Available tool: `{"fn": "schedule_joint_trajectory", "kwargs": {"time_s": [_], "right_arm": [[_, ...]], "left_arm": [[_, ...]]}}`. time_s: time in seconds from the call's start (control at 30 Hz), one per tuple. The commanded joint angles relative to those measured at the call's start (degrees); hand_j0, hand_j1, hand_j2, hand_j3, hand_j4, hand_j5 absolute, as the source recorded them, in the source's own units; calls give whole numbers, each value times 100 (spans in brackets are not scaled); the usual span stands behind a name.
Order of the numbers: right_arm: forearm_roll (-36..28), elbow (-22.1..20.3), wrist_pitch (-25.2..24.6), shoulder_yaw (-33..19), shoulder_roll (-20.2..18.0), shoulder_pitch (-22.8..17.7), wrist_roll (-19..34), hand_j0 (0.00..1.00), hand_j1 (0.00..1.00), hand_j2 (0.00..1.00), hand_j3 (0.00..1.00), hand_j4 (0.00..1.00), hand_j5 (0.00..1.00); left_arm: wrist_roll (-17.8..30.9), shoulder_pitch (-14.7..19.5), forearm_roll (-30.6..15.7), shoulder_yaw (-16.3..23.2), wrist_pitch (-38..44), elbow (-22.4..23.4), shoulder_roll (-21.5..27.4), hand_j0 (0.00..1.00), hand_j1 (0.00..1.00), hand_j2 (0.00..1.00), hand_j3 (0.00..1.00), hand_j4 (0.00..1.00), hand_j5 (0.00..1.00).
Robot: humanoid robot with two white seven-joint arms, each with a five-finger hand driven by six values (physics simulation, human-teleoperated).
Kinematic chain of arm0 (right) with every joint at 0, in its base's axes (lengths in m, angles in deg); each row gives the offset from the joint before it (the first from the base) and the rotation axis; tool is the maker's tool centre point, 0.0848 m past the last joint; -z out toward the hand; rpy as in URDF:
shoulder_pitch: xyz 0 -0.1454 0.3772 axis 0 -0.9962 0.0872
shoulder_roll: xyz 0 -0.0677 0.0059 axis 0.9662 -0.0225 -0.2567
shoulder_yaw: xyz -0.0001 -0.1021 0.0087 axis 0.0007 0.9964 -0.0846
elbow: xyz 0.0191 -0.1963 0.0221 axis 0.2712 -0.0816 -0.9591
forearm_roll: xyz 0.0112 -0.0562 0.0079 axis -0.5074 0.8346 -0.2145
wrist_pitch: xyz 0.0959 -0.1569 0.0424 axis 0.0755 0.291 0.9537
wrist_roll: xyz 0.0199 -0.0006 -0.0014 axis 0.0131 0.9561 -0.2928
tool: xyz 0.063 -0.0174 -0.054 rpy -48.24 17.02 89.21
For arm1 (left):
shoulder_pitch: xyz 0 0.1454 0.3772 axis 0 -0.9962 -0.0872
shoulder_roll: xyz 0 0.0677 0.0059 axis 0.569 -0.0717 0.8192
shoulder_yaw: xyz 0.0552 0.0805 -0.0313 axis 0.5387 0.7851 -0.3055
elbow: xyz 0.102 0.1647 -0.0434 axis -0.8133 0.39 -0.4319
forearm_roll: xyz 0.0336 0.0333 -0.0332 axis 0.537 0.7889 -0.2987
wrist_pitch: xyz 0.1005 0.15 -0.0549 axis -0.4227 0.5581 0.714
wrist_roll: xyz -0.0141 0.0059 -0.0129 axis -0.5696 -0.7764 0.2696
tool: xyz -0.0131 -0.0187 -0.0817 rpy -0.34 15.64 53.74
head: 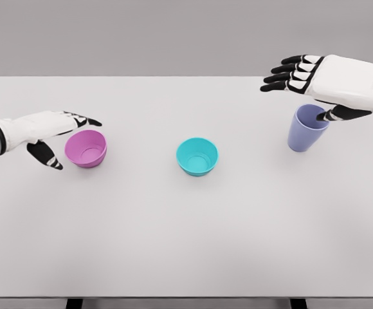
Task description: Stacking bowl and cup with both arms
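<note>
Three vessels are seen standing upright on the white table (pixel 173 244), spread in a loose row. A pink bowl (pixel 87 148) is placed at the left, a teal bowl (pixel 197 156) near the middle, and a lavender cup (pixel 307 127) at the right; all three are well apart from one another.

The left hand (pixel 51 132) is held just beside the pink bowl, on its left. Its fingers (pixel 83 120) are stretched over the bowl's far rim and its thumb (pixel 45 155) is set off to the bowl's near left, so the bowl is flanked but not gripped; the hand is released.

The right hand (pixel 328 87) is raised above and slightly behind the lavender cup. Its fingers (pixel 283 77) are extended to the left, spread and relaxed, and nothing is clasped. Its thumb (pixel 342 114) is laid across the cup's right rim; whether it touches the rim cannot be told.

The teal bowl is left between the two hands, reached by neither.
</note>
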Motion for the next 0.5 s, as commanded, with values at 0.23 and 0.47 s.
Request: {"fn": "schedule_joint_trajectory", "kwargs": {"time_s": [0.23, 0.47], "right_arm": [[-29, 21, -18, -21, -6, -167, -3, 100, 100, 100, 100, 100, 100], [-29, 21, -18, -48, -41, -105, -3, 100, 100, 100, 100, 100, 100]], "left_arm": [[-2, 141, 171, 213, 50, 116, -209, 100, 100, 100, 100, 100, 100], [-2, 167, 259, 283, 50, 239, -305, 100, 100, 100, 100, 100, 100]]}}
